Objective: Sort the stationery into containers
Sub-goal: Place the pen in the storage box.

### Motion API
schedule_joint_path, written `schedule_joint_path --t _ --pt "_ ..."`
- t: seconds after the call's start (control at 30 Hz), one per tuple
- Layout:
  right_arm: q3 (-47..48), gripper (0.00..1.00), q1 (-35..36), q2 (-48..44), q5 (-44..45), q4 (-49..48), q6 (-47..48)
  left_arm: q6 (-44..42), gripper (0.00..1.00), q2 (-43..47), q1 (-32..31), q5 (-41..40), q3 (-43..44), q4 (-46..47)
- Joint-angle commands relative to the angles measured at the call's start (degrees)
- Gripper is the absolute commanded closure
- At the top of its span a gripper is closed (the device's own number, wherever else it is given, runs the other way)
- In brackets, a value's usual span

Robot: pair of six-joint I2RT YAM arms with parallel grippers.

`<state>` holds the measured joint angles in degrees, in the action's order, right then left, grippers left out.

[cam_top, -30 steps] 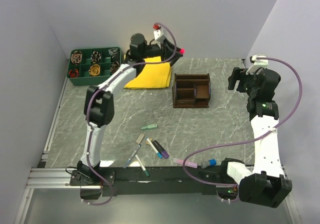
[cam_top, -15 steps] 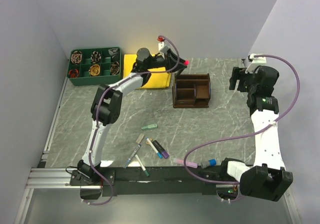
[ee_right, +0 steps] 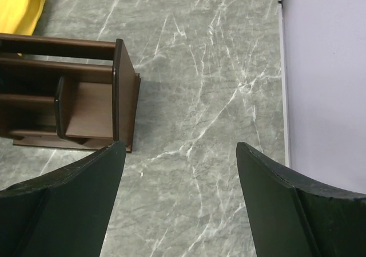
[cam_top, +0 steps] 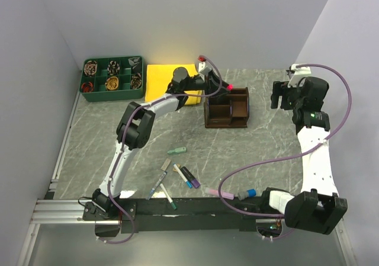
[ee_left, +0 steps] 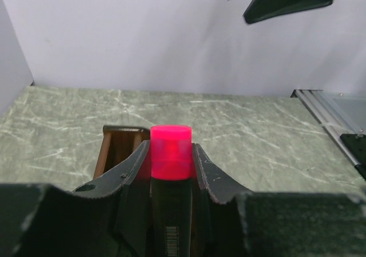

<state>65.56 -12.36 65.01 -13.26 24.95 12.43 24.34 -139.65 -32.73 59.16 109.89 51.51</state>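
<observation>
Left gripper [ee_left: 170, 154], arm stretched toward 1 to 2 o'clock, clamps a pink-capped marker [ee_left: 170, 135] over the organiser's [cam_top: 227, 122] rear edge. Right gripper [ee_right: 180, 151] hangs wide apart and empty at the organiser's 3 o'clock.

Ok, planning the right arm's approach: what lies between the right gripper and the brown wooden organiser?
Only bare tabletop lies between the open right gripper and the organiser; the top and right wrist views both show it.

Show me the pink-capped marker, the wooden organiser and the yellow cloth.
pink-capped marker [ee_left: 170, 151], left wrist view, its pink cap.
wooden organiser [ee_right: 128, 108], right wrist view, its end wall.
yellow cloth [cam_top: 159, 82], top external view, its left half.
</observation>
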Motion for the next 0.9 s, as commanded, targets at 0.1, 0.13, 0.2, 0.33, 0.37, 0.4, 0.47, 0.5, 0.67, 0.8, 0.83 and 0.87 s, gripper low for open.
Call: schedule_joint_path --t 0.1,0.13,0.2,0.33,0.37,0.4,0.47,0.5,0.67,0.8,0.83,0.87 --pt "1.1 0.15 0.3 0.6 -1.9 -0.1 1.5 -4.3 0.97 -1.9 0.5 0.2 0.7 2.5" --pt "1.1 0.15 0.4 0.6 -2.0 0.1 1.5 -4.5 0.97 -2.1 0.5 -0.1 0.9 2.7" --pt "1.1 0.15 0.3 1.1 -2.1 0.4 1.6 -4.8 0.96 -3.1 0.5 -0.3 1.3 2.9" --pt "1.1 0.15 0.4 1.7 -2.3 0.8 2.9 -7.1 0.93 -4.4 0.2 0.5 2.0 2.8" --pt "0.9 0.15 0.4 1.9 -2.3 0.9 3.0 -7.6 0.92 -4.5 0.0 0.5 2.0 2.6" --pt "0.9 0.15 0.3 2.0 -2.3 0.8 3.1 -8.1 0.92 -4.7 -0.1 0.6 1.9 2.5" --pt "0.7 0.15 0.3 2.4 -2.4 1.0 3.4 -9.3 0.90 -5.0 -0.5 0.6 2.3 2.0" --pt "0.6 0.15 0.4 2.3 -2.6 1.1 3.6 -9.4 0.88 -5.5 -0.6 0.6 2.7 2.0" --pt "0.0 0.15 0.4 2.6 -2.9 0.8 3.5 -10.2 0.77 -6.4 -1.2 0.3 3.2 1.8" --pt "-0.5 0.15 0.4 2.6 -3.4 0.5 3.3 -11.7 0.63 -3.5 -1.4 -0.4 0.6 1.9" --pt "-0.6 0.15 0.4 2.5 -3.7 0.5 3.0 -13.6 0.60 -2.5 -1.4 -1.1 -0.5 1.4" --pt "-0.5 0.15 0.4 2.4 -3.9 0.5 2.9 -15.3 0.59 -1.2 -1.4 -1.4 -3.2 0.7"
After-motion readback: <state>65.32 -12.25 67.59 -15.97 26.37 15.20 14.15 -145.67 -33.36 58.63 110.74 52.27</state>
